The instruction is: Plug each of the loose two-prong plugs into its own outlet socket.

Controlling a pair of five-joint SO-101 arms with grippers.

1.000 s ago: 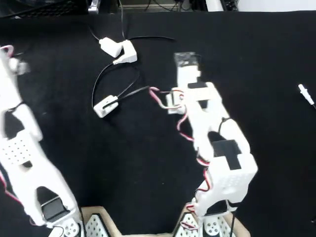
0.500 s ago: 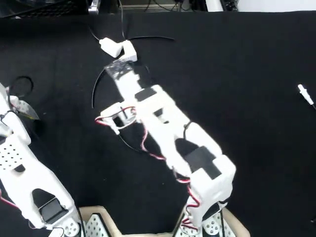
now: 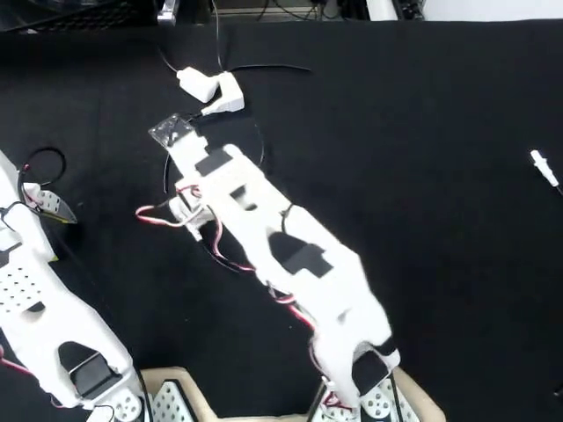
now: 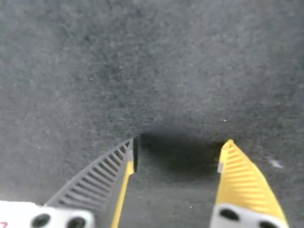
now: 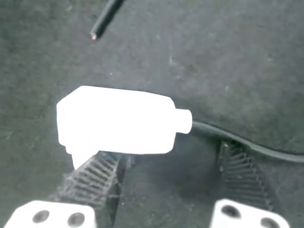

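A: State of the right pincer?
B: Spread wide, nothing in it. The white plug lies flat on the desk just past the tips. One ribbed finger is at the plug's near edge, touching or just beside it, can't tell which. The other finger sits clear on the cable side.
A: Cable?
B: A black cable leaves the plug's round nub and runs off past that far finger. A loose cable end lies beyond the plug, apart from it.
A: Handling?
B: My read: small hard plastic shell, light, smooth. It will likely skate on the cloth or twist between the pads. The cable looks limp but could drag it round. Take it across the flat sides, mid-body, not by the nub or the cable. Prongs are hidden, so facing is unknown.
A: Left pincer?
B: Open too, empty, over bare desk, well apart from the plug.
A: Overhead?
B: The right arm lies across toward two white bodies that touch each other. Can't tell if the plug is one of them.
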